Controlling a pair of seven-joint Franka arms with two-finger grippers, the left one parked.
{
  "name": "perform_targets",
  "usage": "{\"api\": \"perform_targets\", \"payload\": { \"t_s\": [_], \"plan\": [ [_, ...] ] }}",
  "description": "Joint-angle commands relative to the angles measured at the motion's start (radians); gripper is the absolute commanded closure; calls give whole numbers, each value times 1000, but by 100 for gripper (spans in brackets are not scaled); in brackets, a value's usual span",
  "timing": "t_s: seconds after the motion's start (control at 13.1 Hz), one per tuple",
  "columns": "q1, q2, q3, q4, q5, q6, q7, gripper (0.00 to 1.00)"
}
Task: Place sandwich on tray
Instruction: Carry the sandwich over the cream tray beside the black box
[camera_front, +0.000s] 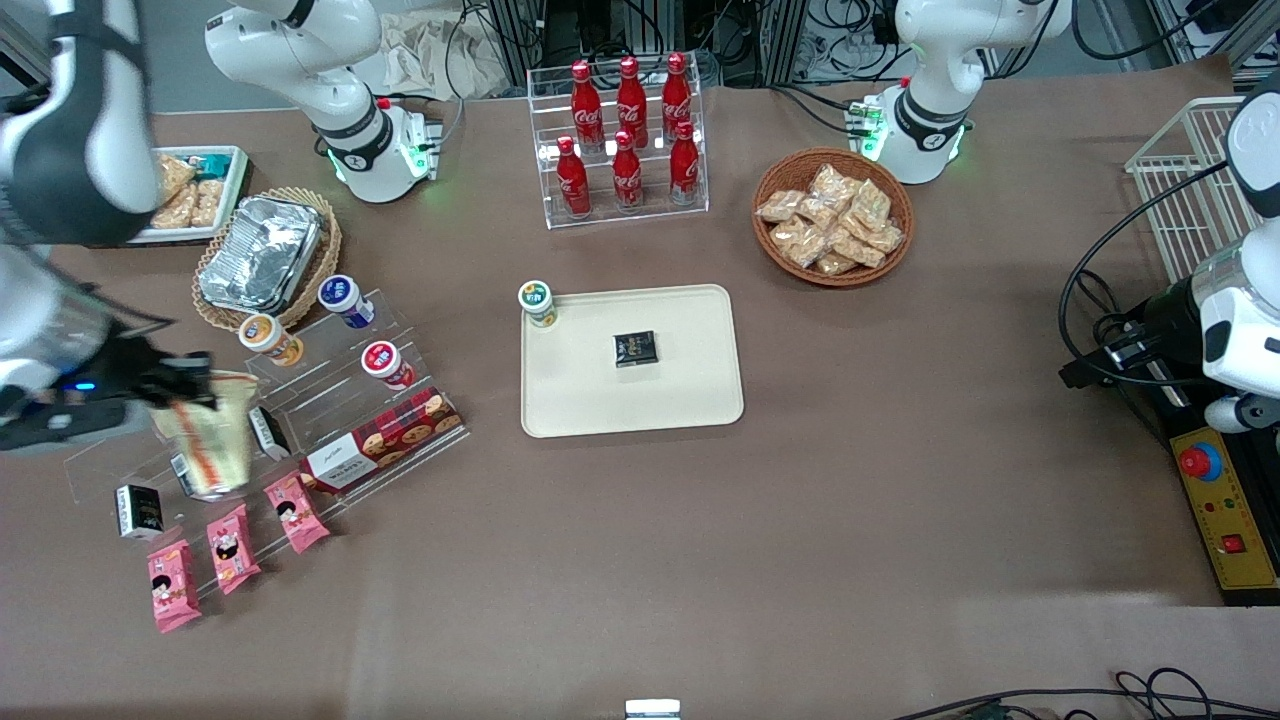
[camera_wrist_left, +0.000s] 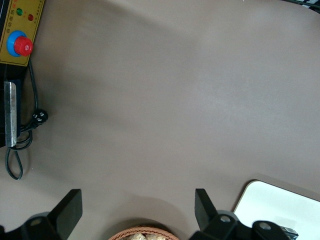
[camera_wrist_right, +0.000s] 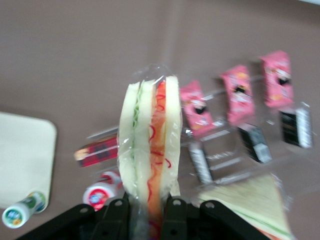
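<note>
Gripper (camera_wrist_right: 147, 207) pinched the sandwich (camera_wrist_right: 150, 150) between its fingers (camera_wrist_right: 117, 212), wedge held upright above the acrylic rack (camera_front: 330, 400) at the working arm's end of the table (camera_front: 850, 520). Sandwich (camera_front: 205, 435) was lifted clear, not on the tray (camera_front: 630, 400). Tray sat mid-table holding a small black packet (camera_front: 634, 348) and a cup (camera_front: 538, 303) at its corner. A second wedge (camera_wrist_right: 250, 205) lay on the rack under the gripper

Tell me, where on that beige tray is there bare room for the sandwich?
The end effector holds the sandwich above the clear display steps. On the tray, a yogurt cup crowds one corner and a small black packet sits mid-tray. The strip nearer the front camera is bare.
</note>
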Motion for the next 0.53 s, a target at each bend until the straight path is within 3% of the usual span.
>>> {"api": "perform_targets", "payload": {
  "t_s": [0.0,0.46],
  "plan": [
    [157,25,-14,-2,-21,-2,-18,100],
    [435,187,-13,-4,-12,117,-103,100]
  ]
}}
